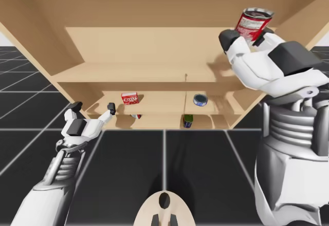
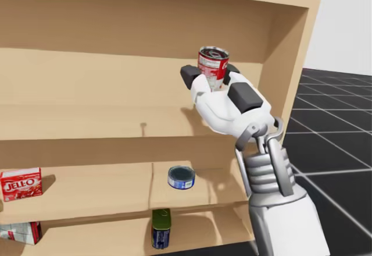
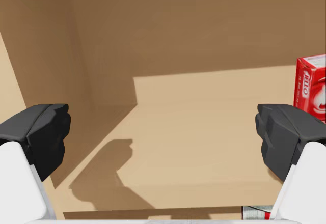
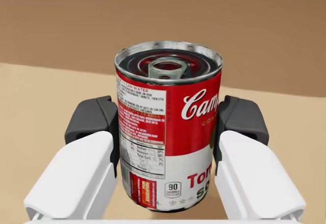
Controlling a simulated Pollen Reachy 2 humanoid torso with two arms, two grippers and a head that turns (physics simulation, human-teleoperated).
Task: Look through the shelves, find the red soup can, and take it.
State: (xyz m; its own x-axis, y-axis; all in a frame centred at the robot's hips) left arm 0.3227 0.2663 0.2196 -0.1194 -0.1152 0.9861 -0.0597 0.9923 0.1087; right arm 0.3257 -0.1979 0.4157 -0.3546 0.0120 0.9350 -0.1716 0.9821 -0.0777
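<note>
Right gripper [image 4: 167, 127] is pinching the red soup can [image 4: 168, 142], one finger on each side of the body, about mid-height. The can is in the top bay of the shelf unit [image 2: 87, 145], toward its right end. It looks lifted off the board and is slightly tilted in the high view.

Risks, my read:
- The can wall is smooth and round and the pads are narrow, so it could twist or slide down if the pull-out is jerky.
- The right side wall [image 2: 285, 70] is near the wrist. Swinging outward could clip it and knock the can loose.

Room: the bay opens toward me at its front edge, so straight back looks like the free path.

Left gripper [image 3: 163, 137] is spread wide and holds nothing. It is at the left end of the middle shelf, with the red gelatin box [image 3: 311, 86] ahead and off to one side, well apart from the can. The blue flat tin [image 2: 181, 177] sits on the board below the can.
</note>
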